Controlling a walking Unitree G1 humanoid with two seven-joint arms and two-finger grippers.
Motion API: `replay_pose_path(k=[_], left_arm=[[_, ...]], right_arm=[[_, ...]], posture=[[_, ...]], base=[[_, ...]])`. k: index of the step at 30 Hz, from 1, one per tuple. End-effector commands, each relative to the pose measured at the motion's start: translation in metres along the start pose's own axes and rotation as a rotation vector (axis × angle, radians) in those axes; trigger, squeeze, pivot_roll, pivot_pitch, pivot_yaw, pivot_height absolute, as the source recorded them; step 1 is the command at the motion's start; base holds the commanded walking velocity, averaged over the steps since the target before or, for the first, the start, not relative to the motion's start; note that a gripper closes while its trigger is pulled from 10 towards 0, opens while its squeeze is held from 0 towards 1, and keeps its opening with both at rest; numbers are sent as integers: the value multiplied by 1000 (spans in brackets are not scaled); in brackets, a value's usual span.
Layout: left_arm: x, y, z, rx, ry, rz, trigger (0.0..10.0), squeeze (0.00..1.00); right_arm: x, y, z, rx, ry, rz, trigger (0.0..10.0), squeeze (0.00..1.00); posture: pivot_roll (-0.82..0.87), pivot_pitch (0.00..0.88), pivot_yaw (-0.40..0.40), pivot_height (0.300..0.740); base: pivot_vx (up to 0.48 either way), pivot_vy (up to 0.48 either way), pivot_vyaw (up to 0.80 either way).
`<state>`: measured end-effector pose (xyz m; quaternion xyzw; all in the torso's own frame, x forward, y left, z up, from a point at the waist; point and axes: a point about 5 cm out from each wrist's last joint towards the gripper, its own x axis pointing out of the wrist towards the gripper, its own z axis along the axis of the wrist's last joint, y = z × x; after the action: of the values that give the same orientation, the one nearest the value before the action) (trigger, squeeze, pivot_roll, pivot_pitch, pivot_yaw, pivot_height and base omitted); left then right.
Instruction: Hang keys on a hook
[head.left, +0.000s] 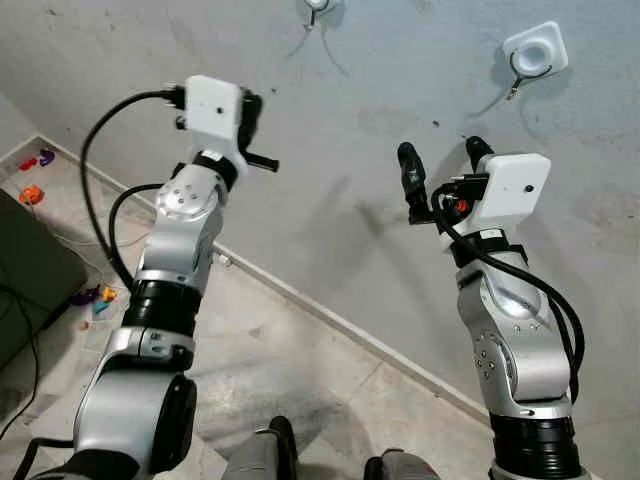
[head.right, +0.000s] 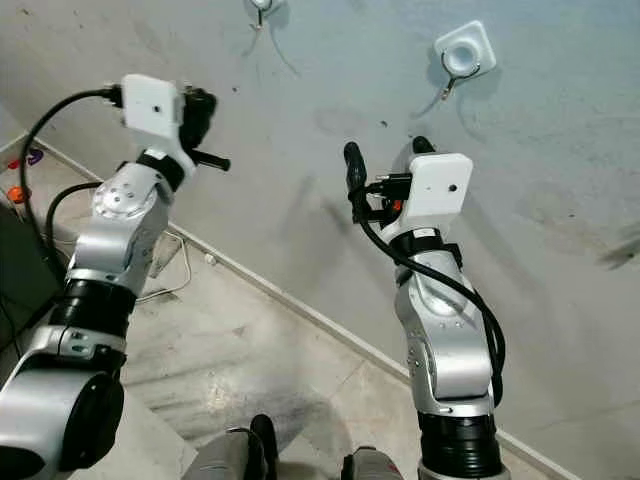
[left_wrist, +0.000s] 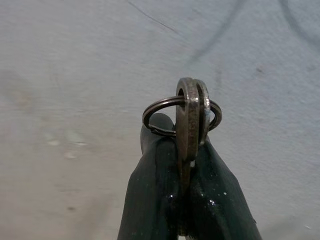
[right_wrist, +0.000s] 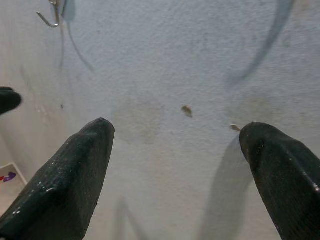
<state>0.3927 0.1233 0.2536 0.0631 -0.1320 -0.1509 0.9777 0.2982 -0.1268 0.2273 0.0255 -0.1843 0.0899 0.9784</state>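
Nearest the head camera, both arms are raised toward the wall (head.left: 330, 90). The left claw (left_wrist: 187, 165) is pressed together, and the keys (left_wrist: 191, 120) are pinched edge-on between its fingers (left_wrist: 150, 195), the ring (left_wrist: 162, 107) standing clear above the tips. In the left eye view that claw (head.left: 262, 160) is seen pointing sideways, close to the wall but apart from it.

Beside it, the right claw (right_wrist: 175, 150) is spread wide and nothing is held; its fingers (head.left: 409, 180) are aimed up the wall.

Farther out, two hooks are fixed high on the wall. One hook (head.left: 316, 8) lies above the left claw and off toward the right arm; the other hook (head.left: 530, 60), on a white plate, lies above the right claw. Neither is touched.

The nearer match for the loaded left claw is judged to be the first hook. The key blades' long axis runs in line with the fingers, so the ring is presented foremost. The ring's opening would have to be lifted past the hook's upturned tip and then lowered; a misaligned ring could glance off it.
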Motion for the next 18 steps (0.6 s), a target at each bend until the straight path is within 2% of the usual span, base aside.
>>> replay_pose_path(k=[1,7,11,13,14,18], left_arm=[[6,-1,1,8,33,-20,10000,0],[19,-6,12,-24,57,-54,10000,0],[31,-8,30,-11,53,-95,10000,0],[33,-8,33,-10,54,-98,10000,0],[38,-6,43,0,46,-107,10000,0],[41,-3,52,12,30,-106,10000,0]], right_arm=[[-3,7,3,12,-5,33,10000,0],[-7,10,3,3,1,51,10000,0],[-9,12,2,4,9,60,10000,0],[-9,13,1,3,11,62,10000,0],[-9,14,1,4,13,67,10000,0],[-9,15,0,5,15,70,10000,0]], posture=[[-119,240,89,740],[-127,246,101,740],[-126,246,106,740],[-124,247,107,740],[-119,245,110,740],[-117,245,111,740]], base=[[0,0,0],[0,0,0],[0,0,0],[0,0,0],[0,0,0],[0,0,0]])
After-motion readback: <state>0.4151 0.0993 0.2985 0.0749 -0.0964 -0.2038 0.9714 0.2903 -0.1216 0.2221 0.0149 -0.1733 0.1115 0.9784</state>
